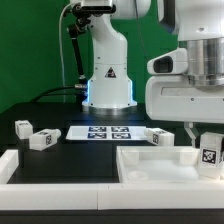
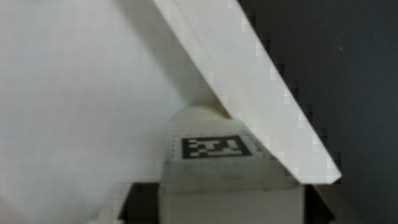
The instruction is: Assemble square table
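Gripper point(image 1: 205, 136) sits low at the exterior view's right, above the near right corner of the tabletop point(image 1: 150, 168). Its fingers are clamped on a held leg point(image 1: 210, 152). The leg is upright with its tag facing the camera and its lower end inside the rim. Cannot tell whether it touches the tabletop's floor.

In the wrist view, the held leg point(image 2: 217, 150) shows its tag and sits right beside the tabletop's raised rim point(image 2: 249, 90), which runs diagonally across. The flat white inner face lies beside it.

The tabletop lies rim-up on the black table point(image 1: 80, 150), near the front. Three loose legs:
- First leg point(image 1: 22, 127) and second leg point(image 1: 42, 139) are close together at the exterior view's left.
- Third leg point(image 1: 163, 137) is just behind the tabletop's back edge.

The marker board point(image 1: 105, 132) lies flat between the second and third legs. A long white rail point(image 1: 40, 172) runs along the front.
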Tool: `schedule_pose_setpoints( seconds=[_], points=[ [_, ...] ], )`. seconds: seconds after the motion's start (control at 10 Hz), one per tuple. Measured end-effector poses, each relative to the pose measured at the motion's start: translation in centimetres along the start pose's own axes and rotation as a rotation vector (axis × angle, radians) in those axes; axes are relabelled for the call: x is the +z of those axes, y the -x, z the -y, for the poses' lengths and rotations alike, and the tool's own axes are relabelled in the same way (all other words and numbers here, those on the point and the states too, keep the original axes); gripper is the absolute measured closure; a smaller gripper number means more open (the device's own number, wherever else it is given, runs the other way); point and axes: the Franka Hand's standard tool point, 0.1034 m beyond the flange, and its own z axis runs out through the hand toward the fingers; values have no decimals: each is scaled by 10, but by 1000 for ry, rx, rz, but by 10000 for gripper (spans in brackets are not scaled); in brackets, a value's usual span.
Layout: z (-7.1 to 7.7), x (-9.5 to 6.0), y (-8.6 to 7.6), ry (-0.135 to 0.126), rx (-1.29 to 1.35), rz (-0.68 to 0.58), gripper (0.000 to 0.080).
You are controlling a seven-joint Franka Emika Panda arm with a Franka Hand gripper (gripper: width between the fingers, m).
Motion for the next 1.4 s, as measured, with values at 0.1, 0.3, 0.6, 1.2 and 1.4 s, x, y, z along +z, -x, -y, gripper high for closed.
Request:
schedule_pose_setpoints(
  seconds=[0.1, 0.3, 0.6, 1.2, 1.4],
  points=[
    [0, 0, 0, 0, 63, 0, 507],
    [1, 0, 0, -3, 197, 2, 507],
    [3, -1, -1, -57, 683, 56, 507],
    [3, 2, -5, -129, 1074, 102, 431],
    [4, 4, 1, -106, 953, 93, 297]
  ],
)
